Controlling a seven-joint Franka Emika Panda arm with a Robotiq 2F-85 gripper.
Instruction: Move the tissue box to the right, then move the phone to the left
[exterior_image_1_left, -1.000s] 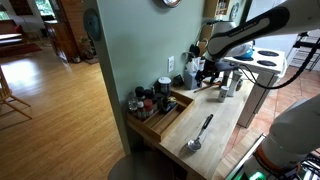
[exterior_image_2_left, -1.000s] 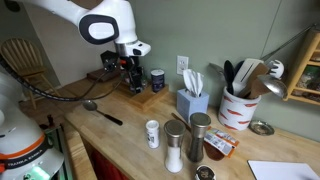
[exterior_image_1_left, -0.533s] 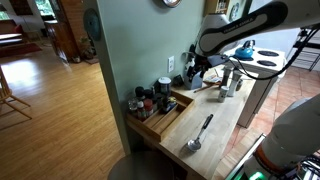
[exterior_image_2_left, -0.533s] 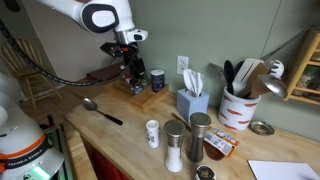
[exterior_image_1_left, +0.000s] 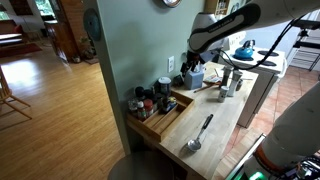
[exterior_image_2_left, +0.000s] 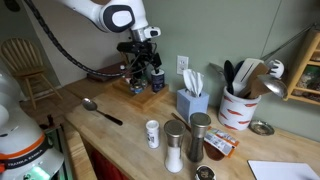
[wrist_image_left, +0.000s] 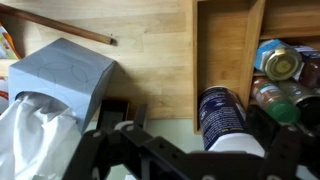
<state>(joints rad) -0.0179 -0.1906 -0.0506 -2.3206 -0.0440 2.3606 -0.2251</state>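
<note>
The tissue box (exterior_image_2_left: 191, 101) is a pale bluish box with a white tissue sticking out of its top. It stands on the wooden counter by the wall, also in the wrist view (wrist_image_left: 66, 73). My gripper (exterior_image_2_left: 144, 76) hangs open and empty over the end of the wooden tray (exterior_image_2_left: 140, 92), a short way from the box. In the wrist view my gripper (wrist_image_left: 200, 122) has its fingers apart over a blue-labelled jar (wrist_image_left: 222, 113). In an exterior view the box is in plain sight. I cannot make out a phone in any view.
Spice jars (exterior_image_1_left: 149, 99) fill part of the wooden tray (exterior_image_1_left: 163, 116). A metal spoon (exterior_image_2_left: 101, 109) lies on the counter, also seen in an exterior view (exterior_image_1_left: 199, 134). Shakers (exterior_image_2_left: 175, 144) stand near the front edge. A white utensil cup (exterior_image_2_left: 238, 108) stands past the tissue box.
My arm has swung toward the wall, and the wrist has turned. The gripper stays open. Nothing on the counter has moved.
</note>
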